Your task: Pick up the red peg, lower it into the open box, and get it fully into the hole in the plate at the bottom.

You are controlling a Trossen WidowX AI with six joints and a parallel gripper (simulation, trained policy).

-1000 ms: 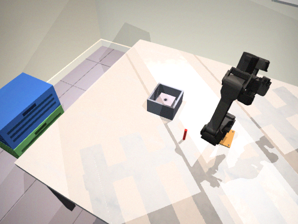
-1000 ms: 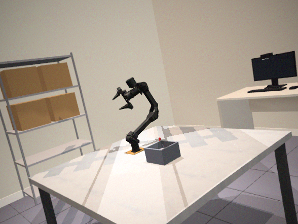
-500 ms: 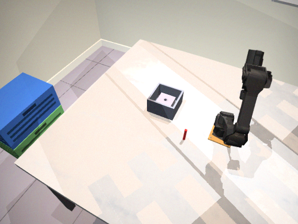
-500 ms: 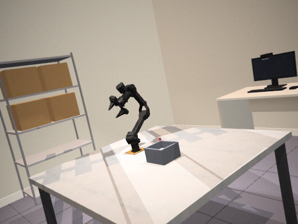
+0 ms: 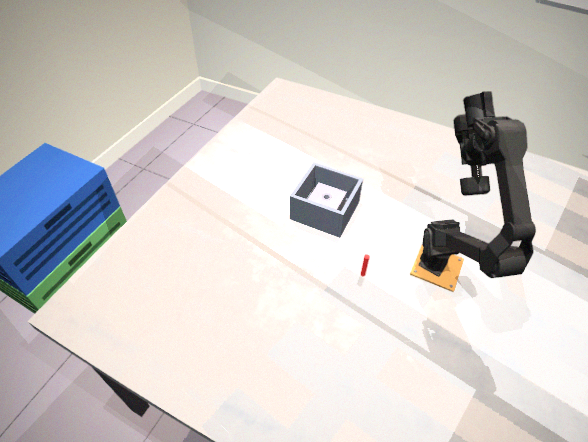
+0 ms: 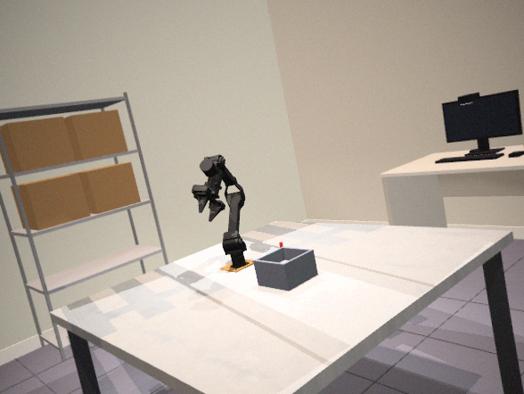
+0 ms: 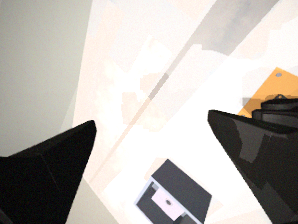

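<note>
We see the box (image 5: 320, 215) (image 6: 287, 274) (image 7: 185, 182) on the table (image 5: 165, 280) (image 6: 249, 330) (image 7: 125, 150), between the crates (image 5: 60, 200) and the arm's orange base (image 5: 452, 282) (image 6: 225, 269) (image 7: 270, 82); the red peg (image 5: 365, 265) (image 6: 281, 244) stands apart from the box, outside it, and our gripper (image 5: 472, 152) (image 6: 208, 216) (image 7: 152, 120), spread nearly full and holding nothing, hangs high above the table, well away from the peg

The peg (image 5: 365, 265) (image 6: 281, 244) is red, the box (image 5: 317, 215) (image 6: 286, 273) (image 7: 183, 183) dark grey.
</note>
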